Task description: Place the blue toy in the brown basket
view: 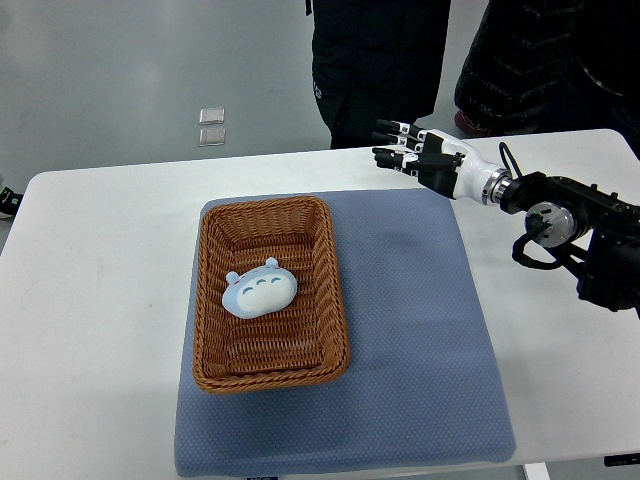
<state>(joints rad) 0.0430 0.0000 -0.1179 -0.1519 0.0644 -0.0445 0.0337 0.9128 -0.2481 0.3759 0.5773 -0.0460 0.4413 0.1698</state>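
The blue toy [259, 291], a light blue plush with small ears, lies inside the brown wicker basket [335, 290], near its middle. The basket stands on the left part of a blue mat [420, 330]. My right hand [398, 147] is near the table's far edge, well to the right of and beyond the basket, above the mat's far corner. Its fingers are stretched out and hold nothing. My right arm comes in from the right edge. The left arm does not show.
The white table [100, 300] carries the mat. Two people in dark clothes [380, 60] stand behind the far edge, close to my right hand. Two small clear squares [211, 126] lie on the floor beyond the table.
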